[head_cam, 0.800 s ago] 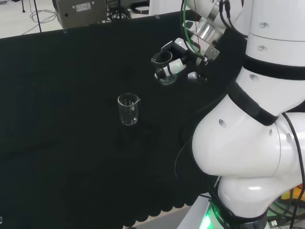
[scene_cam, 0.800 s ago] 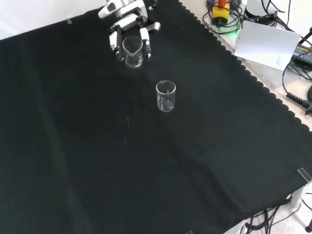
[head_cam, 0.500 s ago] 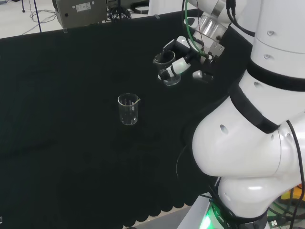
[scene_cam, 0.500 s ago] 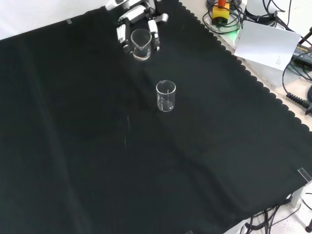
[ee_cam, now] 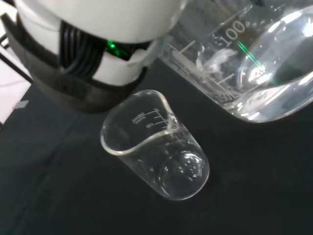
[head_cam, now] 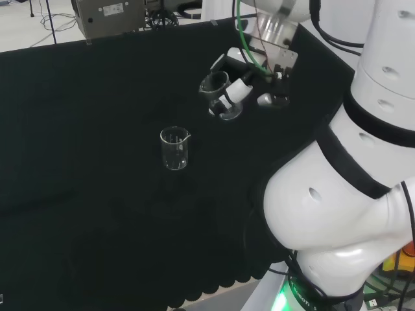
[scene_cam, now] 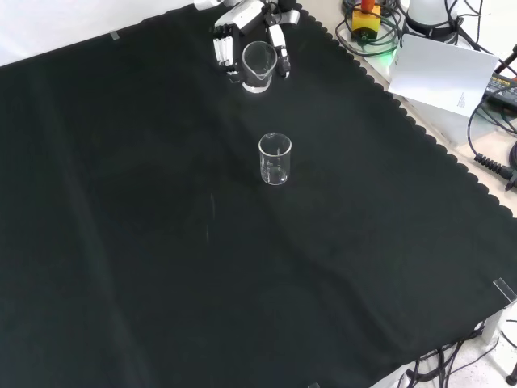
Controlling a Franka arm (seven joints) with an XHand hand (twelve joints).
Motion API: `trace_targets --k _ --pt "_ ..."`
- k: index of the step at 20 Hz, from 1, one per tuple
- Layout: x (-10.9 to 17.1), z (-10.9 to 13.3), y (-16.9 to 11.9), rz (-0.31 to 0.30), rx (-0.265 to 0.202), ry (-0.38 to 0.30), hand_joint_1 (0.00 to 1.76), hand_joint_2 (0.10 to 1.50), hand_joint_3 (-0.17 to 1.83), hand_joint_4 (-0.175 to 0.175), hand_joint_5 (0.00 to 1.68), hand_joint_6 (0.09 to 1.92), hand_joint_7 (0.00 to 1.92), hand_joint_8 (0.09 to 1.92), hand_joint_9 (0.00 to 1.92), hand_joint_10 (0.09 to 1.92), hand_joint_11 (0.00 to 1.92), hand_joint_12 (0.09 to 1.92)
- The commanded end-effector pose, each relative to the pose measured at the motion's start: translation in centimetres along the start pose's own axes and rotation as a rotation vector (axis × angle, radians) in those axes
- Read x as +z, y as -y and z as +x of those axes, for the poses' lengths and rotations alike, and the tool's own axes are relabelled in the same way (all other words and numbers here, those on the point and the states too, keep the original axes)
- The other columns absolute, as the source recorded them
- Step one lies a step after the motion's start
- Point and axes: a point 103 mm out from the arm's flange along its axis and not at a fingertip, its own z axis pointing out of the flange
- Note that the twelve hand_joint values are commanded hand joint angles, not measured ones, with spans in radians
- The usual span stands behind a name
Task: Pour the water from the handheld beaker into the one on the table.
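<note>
A small clear beaker stands upright on the black cloth; the front view has it mid-cloth, and the wrist view shows it close, with nothing visible inside. The hand hovers above the cloth, to the right of and beyond that beaker in the head view, its fingers curled round a second clear beaker. In the front view the hand and the held beaker sit above the standing one. Water shows in the held beaker in the wrist view.
The arm's white links take up the head view's right. A grey box stands beyond the cloth's far edge. Cables, a white sheet and a yellow device lie off the scalloped cloth edge at the front view's right.
The hand with its beaker has moved rightward in the front view, from left of the standing beaker to nearly in line above it. The standing beaker has not moved.
</note>
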Motion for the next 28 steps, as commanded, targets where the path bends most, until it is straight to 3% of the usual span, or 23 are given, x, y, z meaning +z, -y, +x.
trace_targets --k 1,4,11,22,28 --pt "4.4 1.0 0.9 0.154 0.119 0.051 1.54 0.65 0.53 -0.175 1.29 0.52 1.44 0.49 1.64 0.09 1.16 0.7" --pt "5.0 1.1 0.6 0.188 0.149 0.093 1.54 0.65 0.52 -0.175 1.29 0.51 1.44 0.48 1.64 0.09 1.16 0.7" --pt "4.9 0.6 0.1 0.225 0.2 0.117 1.54 0.65 0.52 -0.175 1.29 0.5 1.44 0.48 1.64 0.09 1.16 0.7" --pt "5.3 1.2 -0.1 0.248 0.216 0.153 1.54 0.66 0.51 -0.175 1.3 0.49 1.44 0.47 1.64 0.09 1.16 0.69" --pt "5.3 1.8 -0.3 0.259 0.201 0.152 1.54 0.66 0.51 -0.175 1.3 0.48 1.45 0.47 1.64 0.09 1.16 0.69"
